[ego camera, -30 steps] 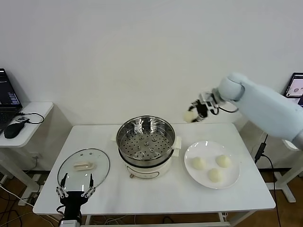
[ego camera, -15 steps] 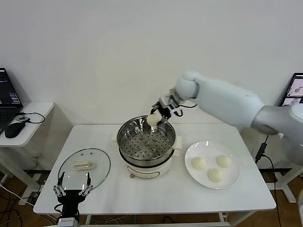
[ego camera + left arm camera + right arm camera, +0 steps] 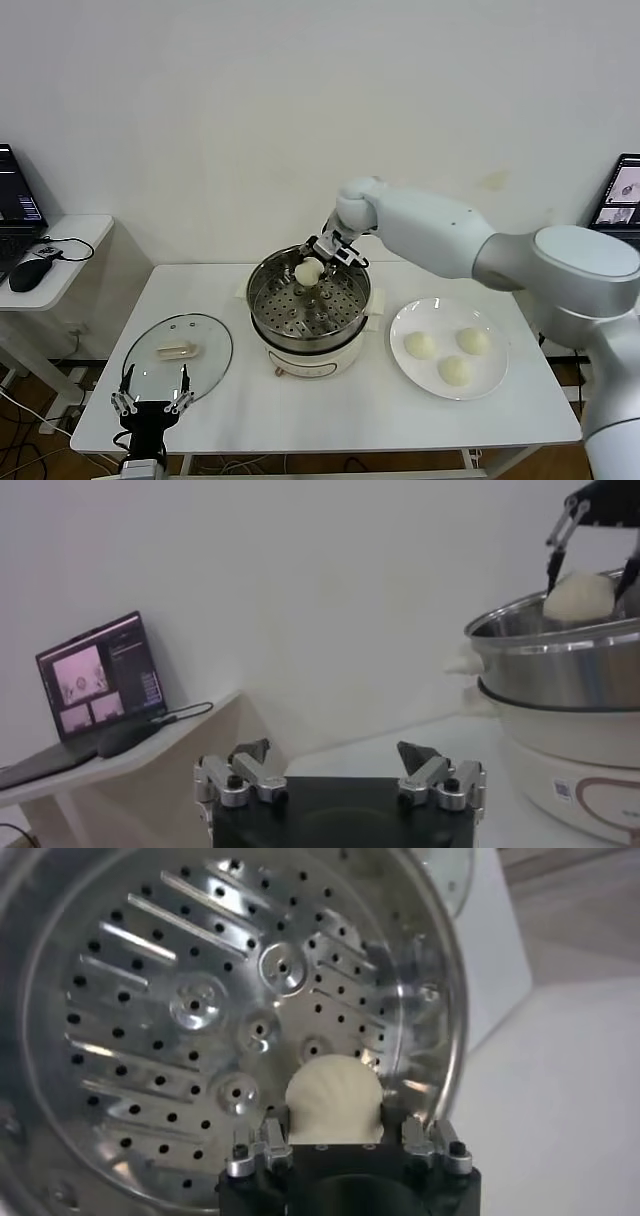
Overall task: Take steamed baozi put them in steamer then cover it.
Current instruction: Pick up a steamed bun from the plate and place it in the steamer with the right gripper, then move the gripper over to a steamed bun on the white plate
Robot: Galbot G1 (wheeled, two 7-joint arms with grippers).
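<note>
My right gripper (image 3: 312, 268) is shut on one steamed baozi (image 3: 307, 272), holding it just inside the back of the steamer (image 3: 262, 300), a shiny perforated basket on a white pot base. In the right wrist view the baozi (image 3: 333, 1098) sits between the fingers above the holed floor of the steamer (image 3: 180, 998). Three more baozi (image 3: 419, 345) lie on the white plate (image 3: 490, 385) to the right. The glass cover (image 3: 205, 340) lies flat at the table's front left. My left gripper (image 3: 152, 403) hangs open just in front of the cover, nothing between its fingers.
A side desk (image 3: 70, 250) with a laptop and a mouse stands at the left. The left wrist view shows the steamer's wall (image 3: 560, 665) and the held baozi (image 3: 580, 595) off ahead. Bare tabletop (image 3: 330, 410) lies in front of the pot.
My right arm has swung from behind the plate across to the steamer and lowered the baozi into its back part. The left gripper has barely shifted.
</note>
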